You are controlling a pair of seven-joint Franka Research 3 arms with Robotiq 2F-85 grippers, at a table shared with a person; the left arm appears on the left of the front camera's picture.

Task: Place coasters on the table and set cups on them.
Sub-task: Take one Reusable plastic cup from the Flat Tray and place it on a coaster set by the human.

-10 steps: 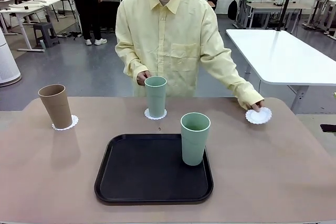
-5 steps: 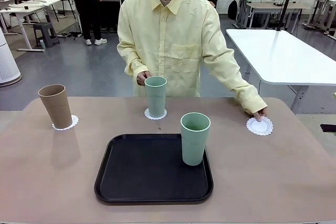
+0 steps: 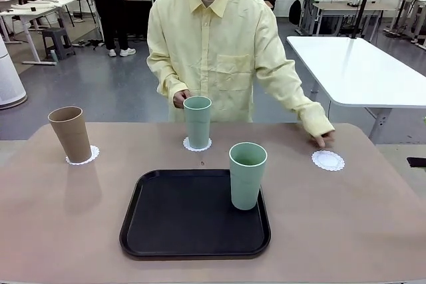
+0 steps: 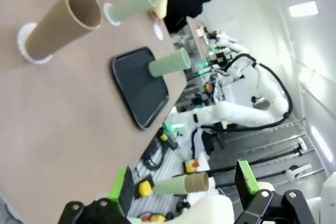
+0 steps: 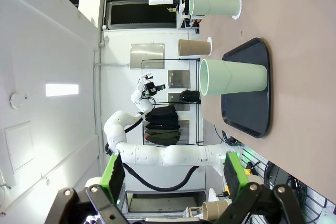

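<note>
The front view is bright and evenly lit from overhead and sharp throughout. Soft, faint shadows stretch toward the camera from the brown cup (image 3: 70, 134) across the matte table (image 3: 60, 231), and there is a pale sheen on the glossy white table (image 3: 359, 64). Both wrist views are rolled sideways and bowed toward the edges by the wide lens, each with a ceiling light panel (image 4: 303, 9) blown out to white and a slightly soft far background.
</note>
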